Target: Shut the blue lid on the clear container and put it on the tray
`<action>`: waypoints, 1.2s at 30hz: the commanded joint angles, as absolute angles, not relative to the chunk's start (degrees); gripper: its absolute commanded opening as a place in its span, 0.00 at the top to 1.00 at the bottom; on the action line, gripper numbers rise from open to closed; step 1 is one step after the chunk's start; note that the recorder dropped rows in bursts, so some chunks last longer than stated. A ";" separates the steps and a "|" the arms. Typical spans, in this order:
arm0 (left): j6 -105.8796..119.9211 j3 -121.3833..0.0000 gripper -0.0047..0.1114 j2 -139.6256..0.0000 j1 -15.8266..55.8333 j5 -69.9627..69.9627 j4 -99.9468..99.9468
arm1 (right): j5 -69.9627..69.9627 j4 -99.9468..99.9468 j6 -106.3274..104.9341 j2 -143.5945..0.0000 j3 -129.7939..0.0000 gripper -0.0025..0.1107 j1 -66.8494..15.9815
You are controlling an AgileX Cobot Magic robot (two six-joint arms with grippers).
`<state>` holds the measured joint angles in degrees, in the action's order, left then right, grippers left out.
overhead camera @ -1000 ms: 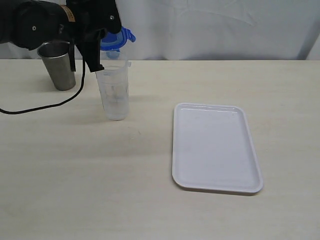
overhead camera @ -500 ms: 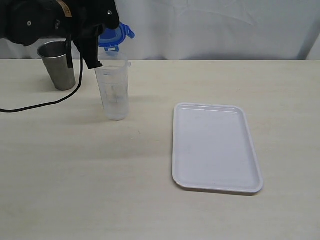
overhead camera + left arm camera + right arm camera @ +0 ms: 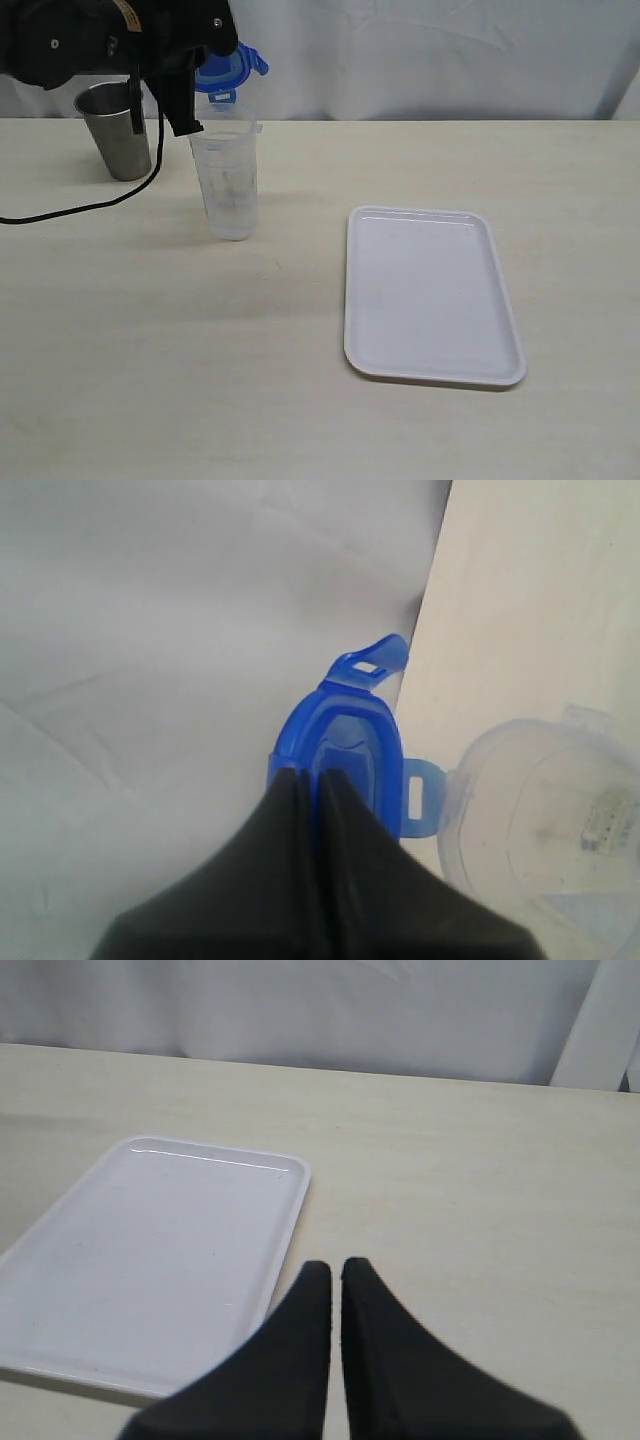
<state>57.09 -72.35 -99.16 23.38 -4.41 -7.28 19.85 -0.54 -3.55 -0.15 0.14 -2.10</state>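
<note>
A pale wood-grain surface (image 3: 150,350) runs back to a white cloth backdrop (image 3: 450,60). I take the clear container (image 3: 228,185) as my reference. It stands upright on the surface with its mouth open, and in the left wrist view I can look straight down into it (image 3: 545,820) and see faint markings on its wall.

My left gripper (image 3: 312,780) is clenched on the blue lid (image 3: 345,740), with its two black fingers pressed together over one edge. In the exterior view the lid (image 3: 228,70) sits in the air just above the container's rim, a little toward the backdrop side and not seated on the mouth. One snap flap hangs down close to the rim, but I cannot tell whether it touches.

A grey steel cup (image 3: 118,135) stands upright near the container, on the left arm's side. A black cable (image 3: 90,210) trails from the arm across the surface on that same side.

The tray (image 3: 430,295) lies flat, well apart from the container, off toward the right arm's side and nearer the exterior camera.

My right gripper (image 3: 335,1270) is far from the container, out beside the tray. Its fingers are pinched together on nothing, hovering over bare surface next to the tray's rim (image 3: 290,1220).
</note>
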 commanded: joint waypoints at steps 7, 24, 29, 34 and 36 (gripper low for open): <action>58.84 -72.78 0.96 -98.20 23.55 -5.23 -6.81 | 19.59 -0.71 -3.72 0.00 0.00 0.94 -2.20; 60.18 -72.78 0.96 -98.30 24.68 -7.39 -6.93 | 19.59 -0.71 -3.72 0.00 0.00 0.94 -2.20; 60.65 -72.78 0.96 -98.30 25.44 -8.20 -6.93 | 19.59 -0.71 -3.72 0.00 0.00 0.94 -2.20; 61.24 -72.78 0.96 -98.30 25.78 -8.54 -6.93 | 19.59 -0.71 -3.72 0.00 0.00 0.94 -2.20; 61.24 -72.78 0.96 -98.30 25.78 -9.13 -6.93 | 19.59 -0.71 -3.72 0.00 0.00 0.94 -2.20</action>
<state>61.13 -72.35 -98.57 25.50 -8.77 -7.28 19.85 -0.54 -3.55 -0.15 0.14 -2.10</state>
